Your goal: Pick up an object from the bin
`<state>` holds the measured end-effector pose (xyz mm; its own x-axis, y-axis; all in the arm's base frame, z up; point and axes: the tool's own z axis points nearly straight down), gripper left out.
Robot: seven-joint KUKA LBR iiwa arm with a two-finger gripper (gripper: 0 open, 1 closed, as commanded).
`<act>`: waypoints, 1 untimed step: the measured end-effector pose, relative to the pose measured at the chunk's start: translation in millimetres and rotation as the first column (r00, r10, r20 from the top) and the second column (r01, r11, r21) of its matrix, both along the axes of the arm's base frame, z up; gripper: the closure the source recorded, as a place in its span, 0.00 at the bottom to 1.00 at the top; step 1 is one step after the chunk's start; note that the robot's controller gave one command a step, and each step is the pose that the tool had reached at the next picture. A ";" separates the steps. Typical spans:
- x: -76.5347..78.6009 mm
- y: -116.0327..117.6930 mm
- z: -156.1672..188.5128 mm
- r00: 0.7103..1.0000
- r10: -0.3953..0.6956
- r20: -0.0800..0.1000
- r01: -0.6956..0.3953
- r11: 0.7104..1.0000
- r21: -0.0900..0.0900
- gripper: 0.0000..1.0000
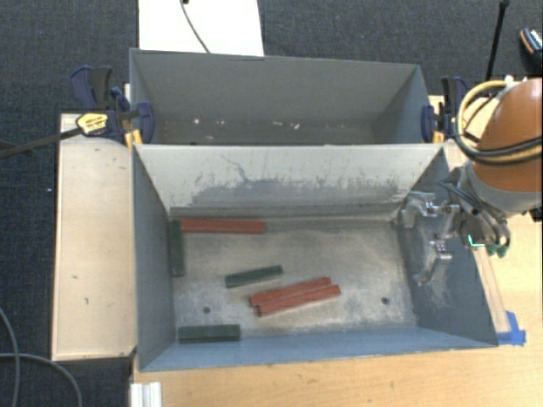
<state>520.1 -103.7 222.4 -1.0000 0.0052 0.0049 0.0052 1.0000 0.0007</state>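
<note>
Metal gripper [430, 261] at right wall of scuffed grey metal bin [356, 248]; open or closed: cannot tell. Nearest: two reddish-brown rectangular bars [294, 297], side by side, lower centre, well apart leftward.

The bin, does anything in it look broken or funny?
Nothing looks broken or spilled. The red and green sticks just lie flat at different angles; the red pair near the middle is tilted. The bin's back wall is scratched and scuffed. The hand hangs by the right wall, over no stick.
</note>
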 end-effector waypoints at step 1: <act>55.9 85.3 -102.1 0.983 0.181 0.003 -0.181 0.983 0.003 0.00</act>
<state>575.9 -18.4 120.3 -0.9843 -0.1764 0.0023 -0.1764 0.9843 0.0040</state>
